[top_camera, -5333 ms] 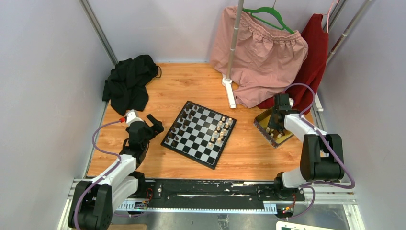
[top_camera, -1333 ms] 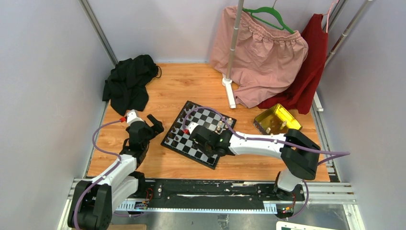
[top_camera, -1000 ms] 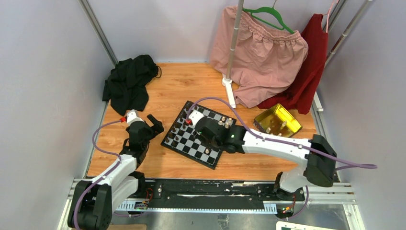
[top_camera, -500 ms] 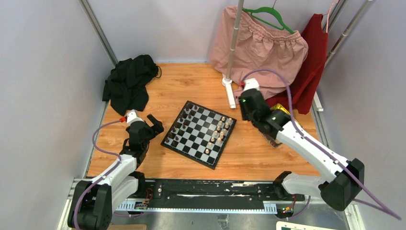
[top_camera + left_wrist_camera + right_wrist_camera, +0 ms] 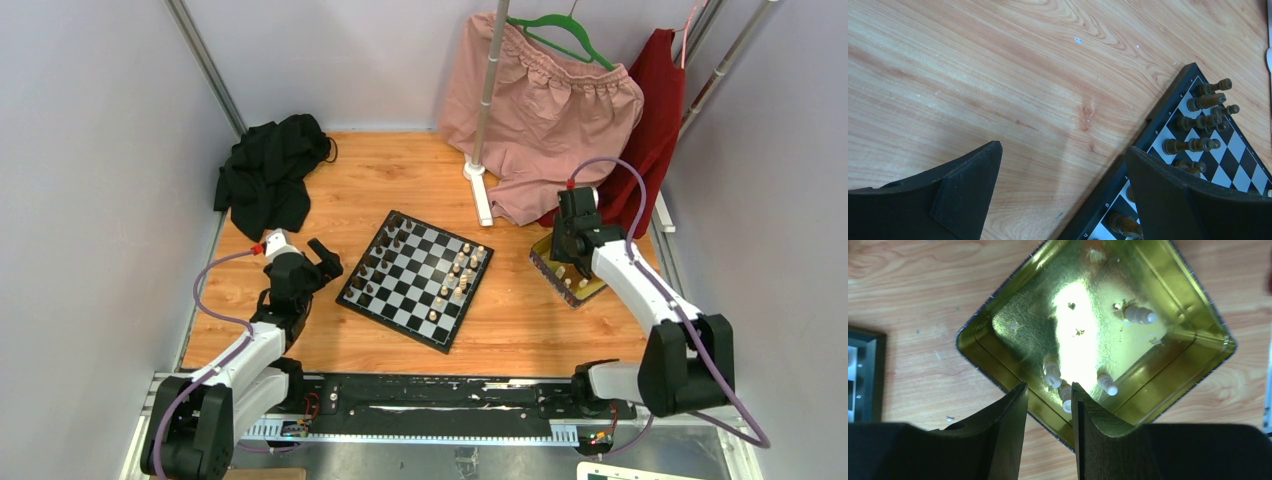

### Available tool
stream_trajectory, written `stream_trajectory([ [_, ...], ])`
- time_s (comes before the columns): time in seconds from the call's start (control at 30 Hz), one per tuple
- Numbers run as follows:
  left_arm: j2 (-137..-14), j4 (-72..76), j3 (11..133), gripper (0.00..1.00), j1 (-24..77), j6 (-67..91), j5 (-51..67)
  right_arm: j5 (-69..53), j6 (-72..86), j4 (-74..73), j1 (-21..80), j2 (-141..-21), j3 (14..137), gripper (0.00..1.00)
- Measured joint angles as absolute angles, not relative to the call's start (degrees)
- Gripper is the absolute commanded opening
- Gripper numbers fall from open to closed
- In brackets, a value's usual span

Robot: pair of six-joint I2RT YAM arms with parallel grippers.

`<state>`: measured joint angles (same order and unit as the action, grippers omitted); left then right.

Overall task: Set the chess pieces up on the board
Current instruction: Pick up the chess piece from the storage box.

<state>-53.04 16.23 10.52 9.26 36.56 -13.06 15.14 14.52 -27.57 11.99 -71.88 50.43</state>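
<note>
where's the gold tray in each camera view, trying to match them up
Top external: the gold tray lies right of centre, partly under the right arm.
Left wrist: not in it.
Right wrist: it fills the middle, turned like a diamond.
Shared landmark: the board, at the left edge of the right wrist view and lower right in the left wrist view.

White arms (image 5: 245, 350), black joints; purple cables (image 5: 196, 295); black fingers (image 5: 963, 195).
</note>
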Motion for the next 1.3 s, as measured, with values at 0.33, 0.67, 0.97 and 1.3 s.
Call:
stream_trajectory([
  [0.33,-53.0,16.2,10.5,1.00,9.3,36.6,-13.1,8.9,16.6,-23.8,8.6,-79.7,47.9,0.41],
  [0.67,-53.0,16.2,10.5,1.00,9.5,36.5,-13.1,7.0,16.8,-21.8,6.8,-80.7,46.9,0.33],
  [0.97,-53.0,16.2,10.5,1.00,9.5,36.5,-13.0,6.9,17.2,-20.9,6.6,-80.9,45.9,0.07],
  [1.3,-53.0,16.2,10.5,1.00,9.5,36.5,-13.0,7.2,17.2,-21.1,6.6,-80.3,45.9,0.00],
])
